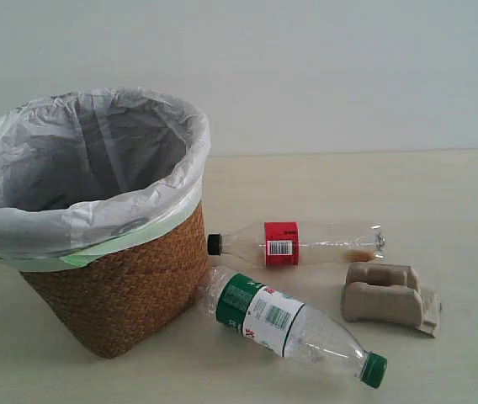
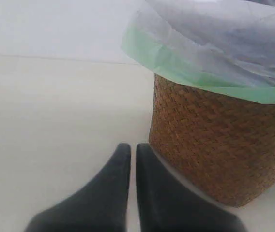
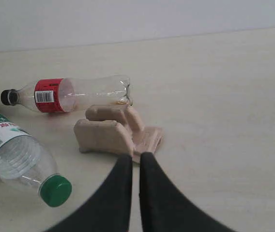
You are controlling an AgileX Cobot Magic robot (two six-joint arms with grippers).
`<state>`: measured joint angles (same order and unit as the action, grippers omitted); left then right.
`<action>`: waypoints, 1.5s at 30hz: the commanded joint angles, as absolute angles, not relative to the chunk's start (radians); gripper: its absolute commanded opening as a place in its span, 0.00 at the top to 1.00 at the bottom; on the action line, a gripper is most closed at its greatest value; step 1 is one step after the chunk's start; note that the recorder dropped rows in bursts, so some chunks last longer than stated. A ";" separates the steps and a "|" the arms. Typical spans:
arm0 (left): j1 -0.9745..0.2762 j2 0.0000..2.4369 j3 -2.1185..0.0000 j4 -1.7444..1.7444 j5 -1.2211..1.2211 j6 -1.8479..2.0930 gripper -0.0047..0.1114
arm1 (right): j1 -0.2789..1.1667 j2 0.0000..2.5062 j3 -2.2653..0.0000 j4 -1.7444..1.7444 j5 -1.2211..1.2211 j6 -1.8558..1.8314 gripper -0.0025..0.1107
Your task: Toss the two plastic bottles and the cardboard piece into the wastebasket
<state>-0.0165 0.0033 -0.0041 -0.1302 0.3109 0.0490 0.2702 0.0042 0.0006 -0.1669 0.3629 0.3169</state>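
The wicker wastebasket with its white bag stands at the left of the exterior view. To its right lie the red-label bottle, the green-label bottle with its green cap toward the front, and the cardboard piece. Neither gripper shows in the exterior view. My left gripper is shut and empty, well above the table, back from the wastebasket. My right gripper is shut and empty, well above the table and back from the cardboard piece, with the green-label bottle and red-label bottle to one side.
A pale wooden table carries everything, with a plain white wall behind. The bag's pale green edge overhangs the basket rim.
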 commanded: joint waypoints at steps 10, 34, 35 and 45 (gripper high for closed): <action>-0.016 0.000 0.000 -0.127 0.310 0.044 0.93 | 0.266 0.000 0.000 -0.170 0.364 0.314 0.96; -0.016 0.000 0.000 -0.127 0.310 0.044 0.93 | 0.266 0.000 0.000 0.008 0.300 0.579 0.96; -0.016 0.000 0.000 -0.127 0.310 0.044 0.93 | 0.266 0.000 0.000 0.053 0.282 0.646 0.96; -0.016 0.000 0.000 -0.127 0.310 0.044 0.93 | 0.266 0.000 0.000 0.150 0.223 0.753 0.96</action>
<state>-0.0165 0.0033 -0.0041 -0.1302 0.3109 0.0490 0.2702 0.0042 0.0006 0.1477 0.2686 0.7449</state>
